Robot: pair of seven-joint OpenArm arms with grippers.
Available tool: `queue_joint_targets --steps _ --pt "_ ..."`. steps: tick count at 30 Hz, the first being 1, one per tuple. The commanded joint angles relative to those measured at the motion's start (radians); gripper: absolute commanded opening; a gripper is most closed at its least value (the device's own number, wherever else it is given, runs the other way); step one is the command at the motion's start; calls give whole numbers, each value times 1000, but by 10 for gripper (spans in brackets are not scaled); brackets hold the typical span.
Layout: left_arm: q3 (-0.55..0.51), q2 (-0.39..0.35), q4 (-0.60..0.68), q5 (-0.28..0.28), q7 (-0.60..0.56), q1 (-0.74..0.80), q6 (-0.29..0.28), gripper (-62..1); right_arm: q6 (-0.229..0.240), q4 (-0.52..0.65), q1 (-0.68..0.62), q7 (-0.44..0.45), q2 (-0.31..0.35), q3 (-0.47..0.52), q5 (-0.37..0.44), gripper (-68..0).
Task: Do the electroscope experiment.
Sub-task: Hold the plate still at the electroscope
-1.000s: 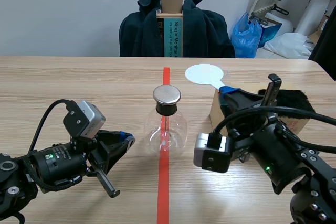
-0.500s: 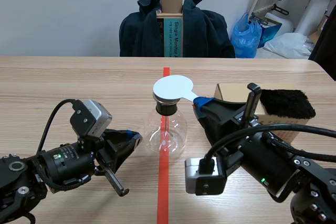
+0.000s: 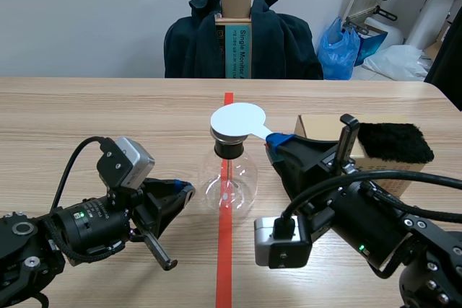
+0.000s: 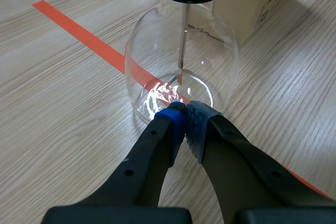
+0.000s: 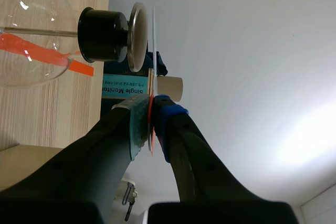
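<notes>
You have 1 electroscope (image 3: 228, 178) standing at the middle of the wooden surface (image 3: 108, 113), right on the orange-red tape line (image 3: 224, 257). It is a clear, round-bellied glass flask with 1 black stopper (image 3: 230, 149) in its neck, 1 flat round metal cap (image 5: 137, 36) on top, and 1 thin metal rod (image 4: 183, 40) hanging from the stopper into the belly.

Your right gripper (image 5: 150, 124) is clamped on the thin handle of 1 white paddle (image 3: 238, 122), its 2 pads pressed flat against it. The paddle's round plate lies level over the metal cap. From the right wrist view it sits against the cap or just off it, and you cannot tell which.

Your left gripper (image 4: 184, 124) is held low above the surface, to the left of the flask and a little nearer. Its 2 fingers are closed with the pads meeting and nothing between them. The tips sit beside the belly of the glass, touching it or just short of it.

To the right of the flask stands 1 cardboard box (image 3: 317, 129) with 1 black furry cloth (image 3: 393, 142) on top. Beyond the surface's far edge you see 1 chair draped with a dark jacket (image 3: 278, 41) and, to its right, 1 blue plastic bag (image 3: 339, 52).
</notes>
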Motion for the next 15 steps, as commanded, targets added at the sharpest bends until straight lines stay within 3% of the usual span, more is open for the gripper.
queue_joint_targets --steps 1,15 --pt "-10 -6 27 -6 -13 5 1 -593 -15 13 12 -4 13 7 3 -667" --pt "-10 -17 27 -6 13 8 2 -593 -15 13 12 -7 13 7 3 -667"
